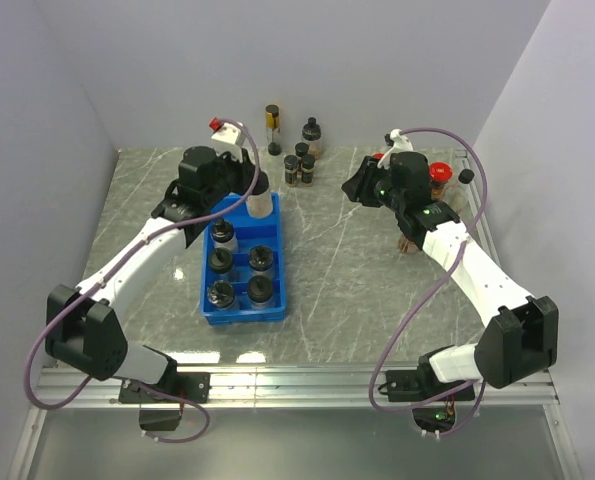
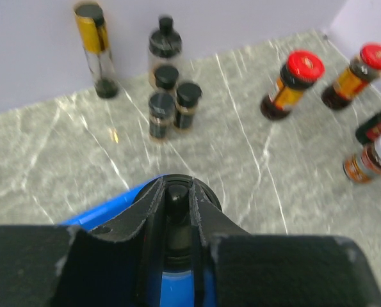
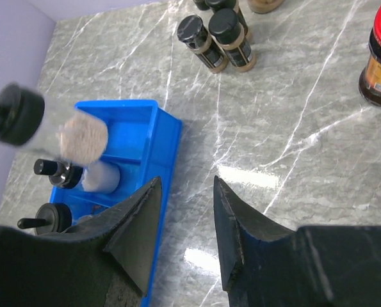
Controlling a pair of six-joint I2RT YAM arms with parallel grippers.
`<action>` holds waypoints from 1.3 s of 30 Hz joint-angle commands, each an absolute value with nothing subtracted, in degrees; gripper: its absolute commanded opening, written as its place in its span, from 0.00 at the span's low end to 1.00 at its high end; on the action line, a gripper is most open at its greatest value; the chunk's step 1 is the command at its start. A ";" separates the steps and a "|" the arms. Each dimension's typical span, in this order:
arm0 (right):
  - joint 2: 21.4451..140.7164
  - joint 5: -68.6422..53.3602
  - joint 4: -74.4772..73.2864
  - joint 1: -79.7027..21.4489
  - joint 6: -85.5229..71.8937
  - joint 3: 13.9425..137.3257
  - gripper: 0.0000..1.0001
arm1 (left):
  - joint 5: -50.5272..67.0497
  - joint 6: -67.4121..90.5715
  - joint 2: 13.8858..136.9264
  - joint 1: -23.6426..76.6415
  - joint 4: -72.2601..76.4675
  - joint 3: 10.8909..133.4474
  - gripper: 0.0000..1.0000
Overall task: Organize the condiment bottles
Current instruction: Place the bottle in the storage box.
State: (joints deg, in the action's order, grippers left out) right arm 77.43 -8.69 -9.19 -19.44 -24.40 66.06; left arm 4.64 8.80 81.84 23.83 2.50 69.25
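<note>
Nearest the left wrist lens, the left claw (image 2: 176, 184) is pinched tight on the neck of a black-capped bottle (image 2: 176, 199) with pale contents. The bottle hangs upright over the far right compartment of the blue tray (image 1: 277, 300); I cannot tell whether its base already rests inside. The right claw (image 3: 187, 185) stands partly open and holds nothing, hovering high over the counter (image 1: 347, 270), well to the right of the tray.

By my reading the job is around half done. Five tray compartments hold bottles, and the held one would fill the sixth. Loose on the counter are a cluster of small spice jars (image 1: 298, 168), a tall yellow-labelled bottle (image 1: 273, 128) by the back wall, and red-capped bottles (image 2: 292, 86) with a few others towards the right edge. Where those go once the tray is full is unclear.

The counter's middle offers open room. The left wall, the back wall and the tray rim hem in the left arm.
</note>
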 commanded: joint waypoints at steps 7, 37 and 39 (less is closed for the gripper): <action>77.61 -8.44 -6.42 -19.07 -24.87 67.15 0.45 | 8.44 12.57 76.11 25.40 6.42 61.53 0.00; 80.68 -8.53 -6.94 -19.07 -24.87 68.47 0.45 | 0.62 8.96 74.87 28.83 5.18 53.97 0.00; 80.68 -8.61 -6.86 -19.07 -25.05 68.47 0.45 | 0.62 10.37 75.58 28.92 5.88 52.65 0.00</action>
